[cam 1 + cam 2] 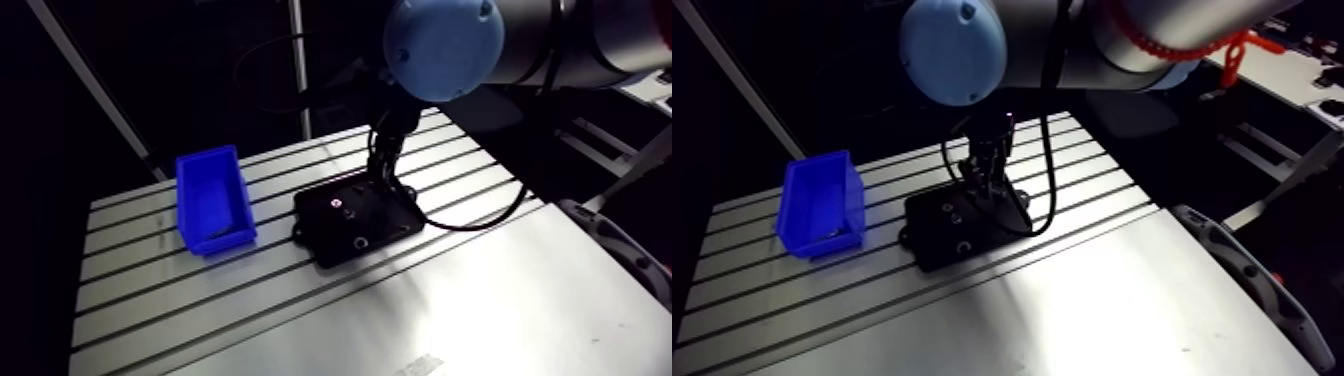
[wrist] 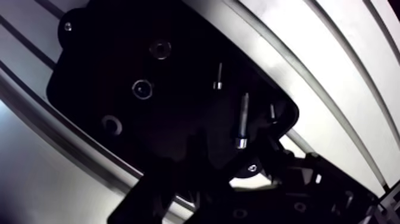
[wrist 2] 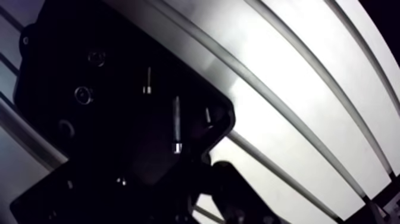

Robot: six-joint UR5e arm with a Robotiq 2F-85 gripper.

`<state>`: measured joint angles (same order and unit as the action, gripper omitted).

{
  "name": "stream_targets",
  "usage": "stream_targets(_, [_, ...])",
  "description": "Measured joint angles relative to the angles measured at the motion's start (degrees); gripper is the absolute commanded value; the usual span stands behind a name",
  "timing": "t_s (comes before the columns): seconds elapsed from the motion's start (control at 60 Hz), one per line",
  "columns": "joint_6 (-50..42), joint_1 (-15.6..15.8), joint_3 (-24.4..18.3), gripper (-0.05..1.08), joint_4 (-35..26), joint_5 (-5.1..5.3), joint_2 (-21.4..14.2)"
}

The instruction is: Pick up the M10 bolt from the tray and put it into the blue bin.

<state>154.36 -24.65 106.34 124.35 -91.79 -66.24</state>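
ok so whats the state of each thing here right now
long bolt: lying flat on the tray, free, not gripped
short bolt: lying flat on the tray, apart from the long bolt
tray: lying flat, bolts on it
blue bin: upright, open top, apart from the tray
gripper: low over the tray

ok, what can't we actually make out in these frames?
1. Blue bin floor: arm view, a dark object lies at its near end, too dim to tell what it is.
2. Bolt sizes: wrist view shows a long bolt and a shorter bolt on the tray; which is M10 is unreadable.
3. Round parts on the tray: wrist view, too dim to tell nuts from washers.
4. Tray's far edge: arm view, the gripper stands in front of it.
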Motion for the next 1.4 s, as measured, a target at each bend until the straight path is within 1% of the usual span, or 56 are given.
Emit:
stream_targets(0.8, [-0.25, 0.29, -1.34, 0.47, 1.49, -0.10, 2.98])
stream_targets(0.917, [-0.28, 0.33, -1.65, 0.50, 1.56, -0.10, 3.31])
stream_targets(1.25, [-0.37, 0.82, -2.16, 0.50, 1.65, 0.00, 3.96])
stream_targets(1.4, [-0.40, 1.11, -2.20, 0.52, 1.65, 0.00, 4.09])
